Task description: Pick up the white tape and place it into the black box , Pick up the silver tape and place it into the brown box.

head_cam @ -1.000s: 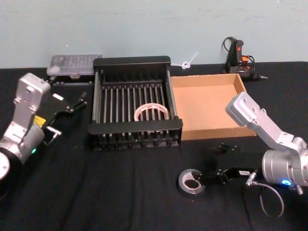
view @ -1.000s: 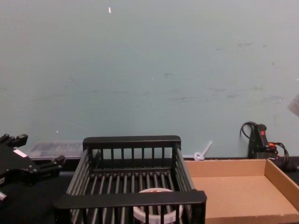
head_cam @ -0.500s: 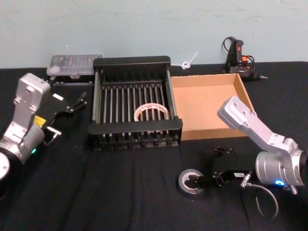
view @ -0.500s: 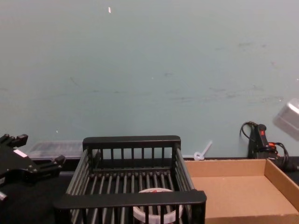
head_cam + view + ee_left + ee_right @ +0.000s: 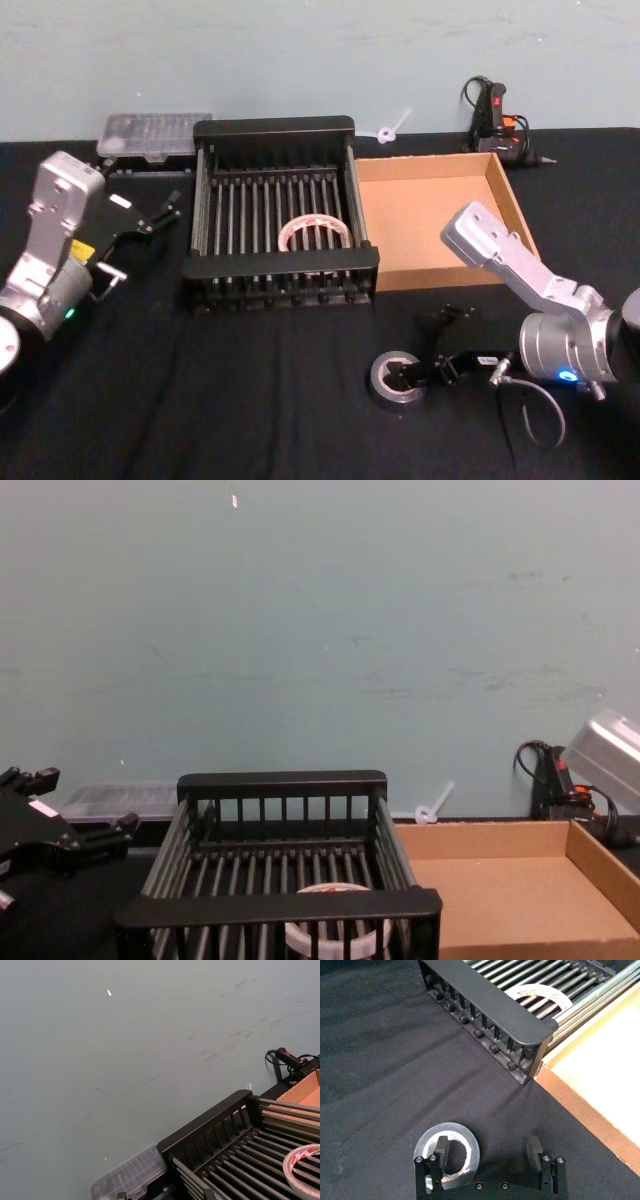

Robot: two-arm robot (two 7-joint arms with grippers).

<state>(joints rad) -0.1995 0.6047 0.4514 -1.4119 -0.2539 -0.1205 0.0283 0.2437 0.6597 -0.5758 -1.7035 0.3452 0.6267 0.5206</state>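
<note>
Down on the black crate's slatted floor point(image 5: 270, 215) the white tape point(image 5: 314, 233) is already sorted, so what's left is the silver tape point(image 5: 395, 379) near the table's front edge, straddled by the right gripper's point(image 5: 488, 1154) spread fingers, then the cardboard tray point(image 5: 430, 215); left gripper point(image 5: 160, 214) idles open by the table's left edge.

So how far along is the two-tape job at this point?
About halfway. The white tape already lies in the black box. The right gripper is open at the silver tape on the table, one finger in its core, not yet closed. The brown box awaits it. The left gripper sits parked beside the black box.
</note>
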